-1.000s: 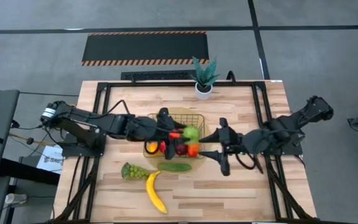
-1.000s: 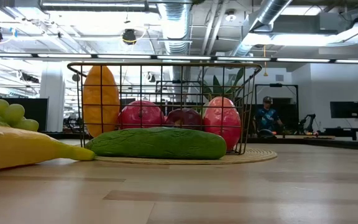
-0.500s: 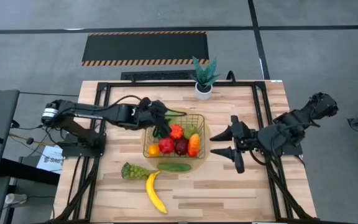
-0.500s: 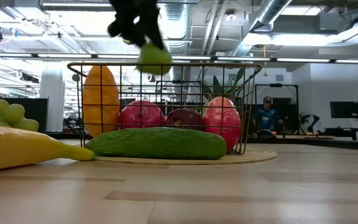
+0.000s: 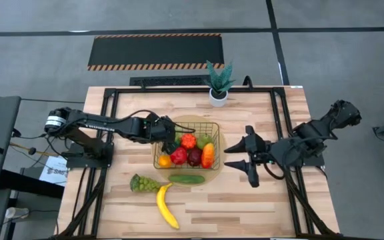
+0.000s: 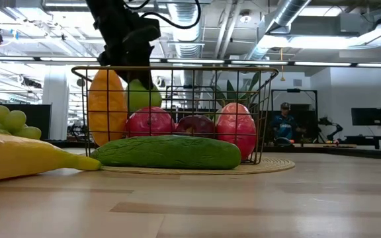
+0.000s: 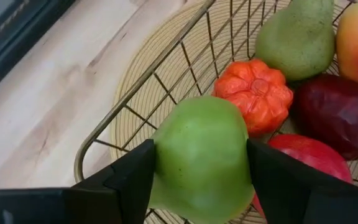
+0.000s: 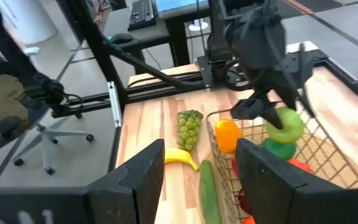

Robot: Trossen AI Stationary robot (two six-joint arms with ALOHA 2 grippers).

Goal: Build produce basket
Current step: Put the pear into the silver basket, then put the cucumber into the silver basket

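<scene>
The gold wire basket (image 5: 187,123) stands on a round tan mat mid-table and holds a pear (image 7: 297,37), an orange ribbed piece (image 7: 253,93) and red fruits (image 6: 149,122). My left gripper (image 5: 170,137) reaches into the basket's far left corner, opening around a round green fruit (image 7: 201,155). In the low view this fruit (image 6: 143,97) shows below the rim. My right gripper (image 5: 227,157) stands open and empty to the right of the basket. In front of the basket, the cucumber (image 5: 187,179), grapes (image 5: 141,183) and banana (image 5: 167,207) lie on the table. My left gripper has the green fruit between its two fingers (image 7: 129,180). The fingers slant down from the table's left side. The fruit hangs inside the basket just above the red fruits; I cannot tell whether it touches them.
A potted green plant (image 5: 219,83) stands at the table's far edge behind the basket. Black frame rails (image 5: 105,133) run along the table's left and right sides. Bare wood lies at the near right (image 5: 259,207).
My left gripper has carried the green fruit from above the basket's middle toward the table's left. It has tipped downward and sunk, so the fruit, at rim height half a second ago, is now below the rim. My right gripper has drawn back slightly toward the table's right.
</scene>
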